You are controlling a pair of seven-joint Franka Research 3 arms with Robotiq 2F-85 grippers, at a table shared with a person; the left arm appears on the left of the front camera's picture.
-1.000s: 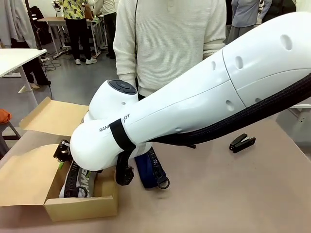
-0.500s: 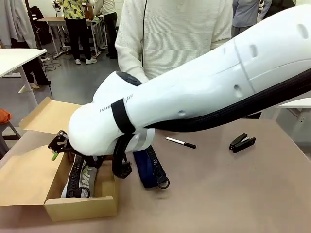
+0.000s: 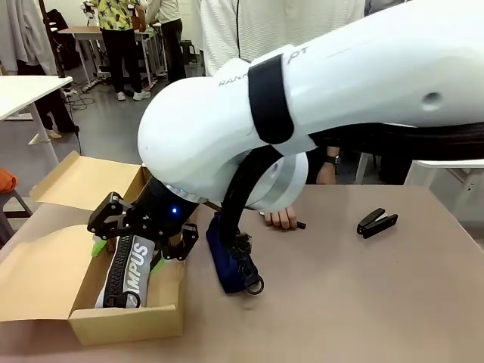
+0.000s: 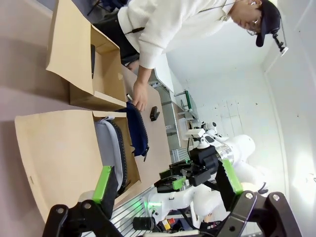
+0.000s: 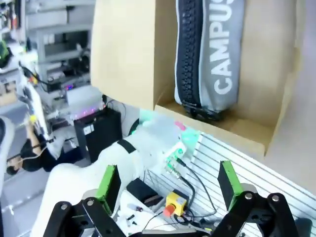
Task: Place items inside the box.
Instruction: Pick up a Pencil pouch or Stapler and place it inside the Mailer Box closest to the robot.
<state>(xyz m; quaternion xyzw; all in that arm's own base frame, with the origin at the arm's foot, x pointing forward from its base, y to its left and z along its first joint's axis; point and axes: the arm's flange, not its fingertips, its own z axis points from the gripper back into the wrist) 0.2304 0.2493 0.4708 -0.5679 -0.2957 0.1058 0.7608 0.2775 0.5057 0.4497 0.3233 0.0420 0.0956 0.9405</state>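
Observation:
The grey CAMPUS pencil case (image 3: pixel 132 276) lies lengthwise in the open brown box (image 3: pixel 128 324). My right gripper (image 3: pixel 128 253) hangs just above it, open, holding nothing. The right wrist view looks down on the same case (image 5: pixel 217 59) inside the box (image 5: pixel 276 74), beyond the open right gripper (image 5: pixel 168 182). The navy case (image 3: pixel 227 261) lies on the table right of the box. A person's hand (image 3: pixel 281 219) rests on the marker (image 3: pixel 299 224). The black stapler (image 3: pixel 376 222) sits at the far right. My left gripper (image 4: pixel 165 180) is open and empty, off to the side.
A second cardboard box (image 3: pixel 87 181) with its flap up stands behind the first, and a dark thing lies inside it (image 4: pixel 92 52). The box's lid flap (image 3: pixel 38 280) lies flat to the left. My right arm spans most of the table's middle.
My right gripper has lifted off the grey case, which stays in the box, and the arm has swung upward. The person's hand has come down onto the marker.

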